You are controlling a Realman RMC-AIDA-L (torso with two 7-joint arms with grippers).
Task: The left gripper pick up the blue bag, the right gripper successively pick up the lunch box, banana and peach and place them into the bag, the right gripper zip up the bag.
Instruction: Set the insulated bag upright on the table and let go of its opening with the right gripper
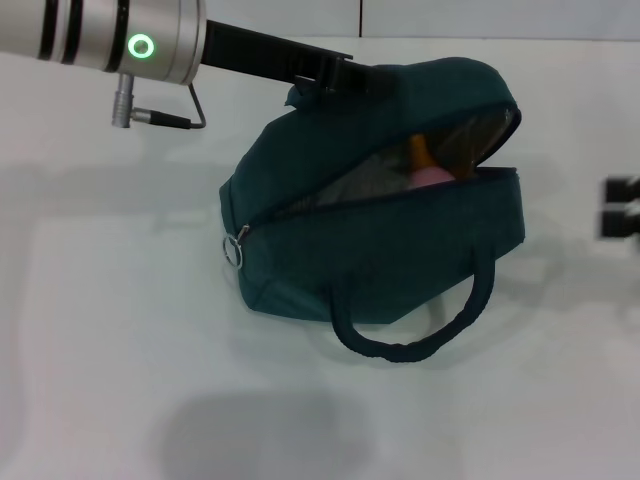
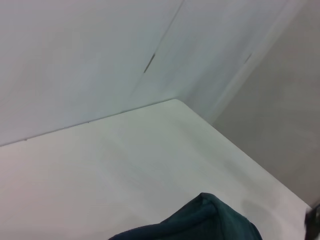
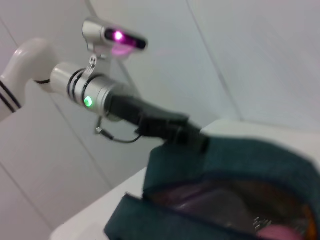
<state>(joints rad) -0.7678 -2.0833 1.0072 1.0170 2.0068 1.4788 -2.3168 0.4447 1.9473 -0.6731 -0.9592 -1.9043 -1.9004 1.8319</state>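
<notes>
The blue bag (image 1: 400,260) lies on the white table with its zipper open and one handle (image 1: 415,340) drooping toward me. My left gripper (image 1: 345,75) is shut on the bag's upper flap at the far side and holds the mouth open; the right wrist view shows the same grip (image 3: 187,134) on the bag (image 3: 240,160). In the opening I see the pink peach (image 1: 437,177) and part of the yellow banana (image 1: 420,152). The lunch box is hidden. My right gripper (image 1: 622,207) hovers at the right edge, away from the bag, its fingers apart and holding nothing.
The zipper's metal ring pull (image 1: 233,248) hangs at the bag's left end. White table (image 1: 120,330) spreads around the bag. A pale wall (image 2: 100,60) stands behind the table, whose far corner (image 2: 175,100) shows in the left wrist view.
</notes>
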